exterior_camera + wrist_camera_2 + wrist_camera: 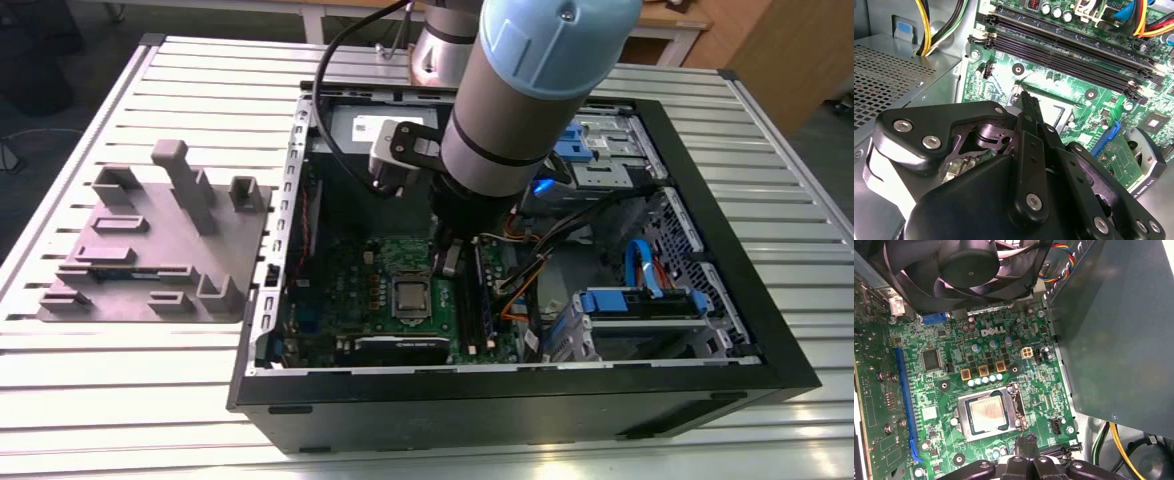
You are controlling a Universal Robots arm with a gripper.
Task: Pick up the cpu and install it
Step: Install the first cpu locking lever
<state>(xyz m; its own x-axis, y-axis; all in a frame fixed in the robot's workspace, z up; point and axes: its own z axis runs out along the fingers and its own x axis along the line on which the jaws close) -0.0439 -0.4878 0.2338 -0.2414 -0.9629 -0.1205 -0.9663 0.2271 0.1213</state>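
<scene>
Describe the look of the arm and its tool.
The arm is a silver-grey tube with a pale blue joint cap, a black band and a black cable along it. A white-and-black camera block sits at its wrist. The tool is matte black, with bolted linkage plates and silver screws.

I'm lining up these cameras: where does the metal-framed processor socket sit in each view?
Exterior view: the socket lies mid-board, just beneath the arm.
First wrist view: the socket sits just beyond the end effector.
Second wrist view: an edge of its frame shows beside the end effector.
Shared landmark: the green motherboard.
</scene>
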